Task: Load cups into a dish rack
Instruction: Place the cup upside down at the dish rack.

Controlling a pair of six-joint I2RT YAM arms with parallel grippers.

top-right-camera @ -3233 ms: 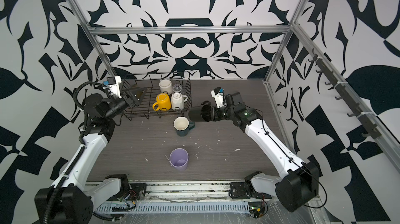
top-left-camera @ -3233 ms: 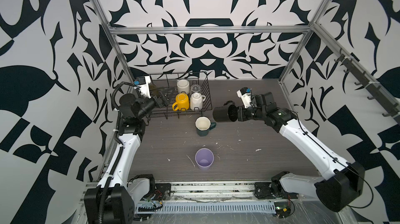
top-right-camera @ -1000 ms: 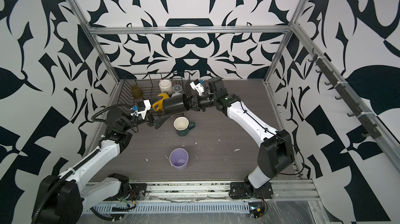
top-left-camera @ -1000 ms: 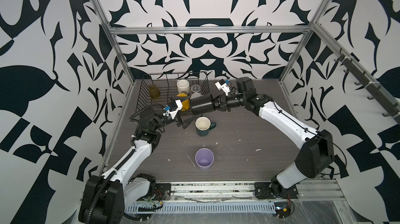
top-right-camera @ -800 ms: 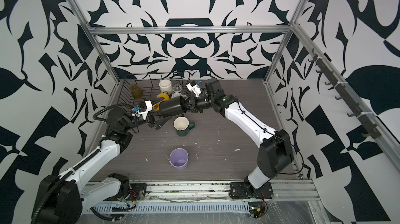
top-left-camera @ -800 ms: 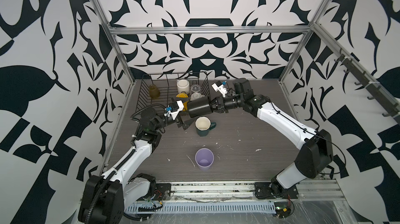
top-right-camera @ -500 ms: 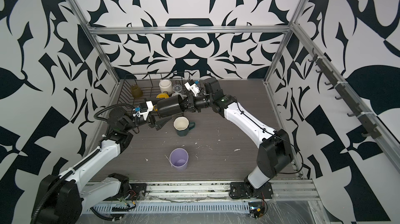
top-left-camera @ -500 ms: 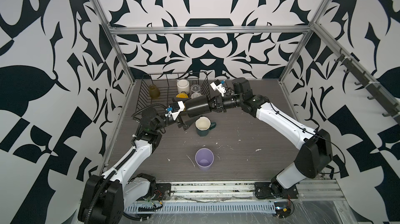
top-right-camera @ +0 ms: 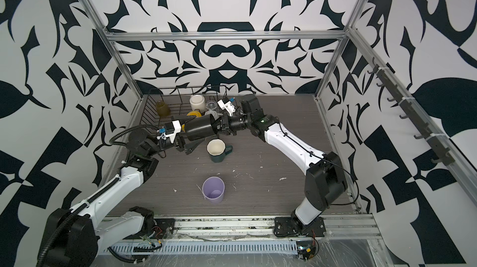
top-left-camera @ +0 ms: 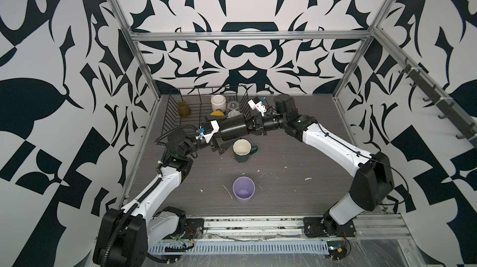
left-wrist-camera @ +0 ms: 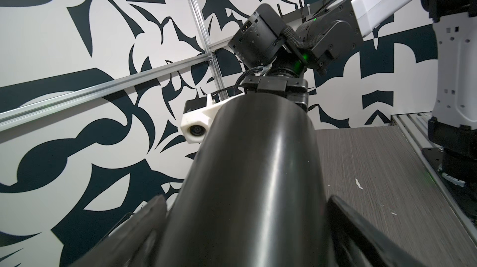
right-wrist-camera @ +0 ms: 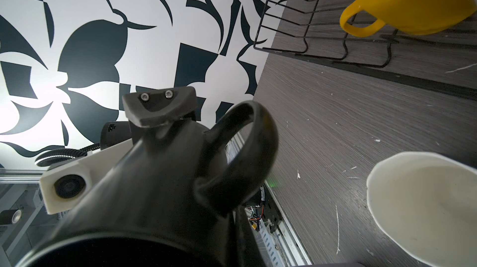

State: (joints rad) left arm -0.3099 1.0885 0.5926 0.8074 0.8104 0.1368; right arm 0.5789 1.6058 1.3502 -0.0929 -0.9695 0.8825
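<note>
Right tool (top-left-camera: 252, 125) is pinched narrow on the rim of the glossy black mug (top-left-camera: 233, 130), holding it on its side in the air at the near rim of the dish rack (top-left-camera: 167, 117). Left tool (top-left-camera: 216, 142) gapes wide, fingers (left-wrist-camera: 144, 227) straddling the mug's base. The dark-green mug (top-left-camera: 241, 159) stands just beside them on the worktop (top-left-camera: 296, 188), the lilac tumbler (top-left-camera: 243, 190) well apart, bare boards off to the right.

left claw (top-left-camera: 219, 140) spread wide | right claw (top-left-camera: 251, 126) clamped | left arm (top-left-camera: 165, 183), right arm (top-left-camera: 330, 144) converge

Glossy black mug (left-wrist-camera: 253, 175), perhaps glazed ceramic
</note>
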